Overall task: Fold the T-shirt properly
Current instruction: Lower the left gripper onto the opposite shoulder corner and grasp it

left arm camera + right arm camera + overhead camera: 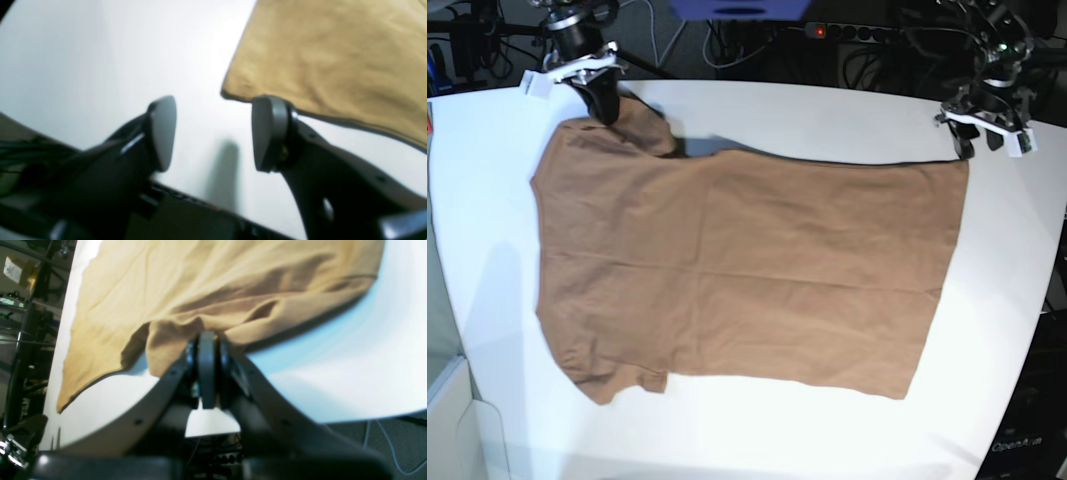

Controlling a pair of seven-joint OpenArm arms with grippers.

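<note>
The tan T-shirt (747,270) lies spread flat on the white table (827,115), collar end to the left and hem to the right in the base view. My right gripper (605,100) is at the far left corner, shut on a bunched fold of the far sleeve (173,340), which is lifted off the table; the jaws (206,340) are pressed together on the cloth. My left gripper (987,135) hovers at the far right hem corner (233,90) and stands open (215,110), empty, with the corner just beyond one fingertip.
A power strip (867,32) and cables lie behind the table's far edge. A black box (1027,440) stands past the table's right edge, and a pale bin (452,420) sits at the lower left. Stands and wiring (26,306) crowd the side by the left arm.
</note>
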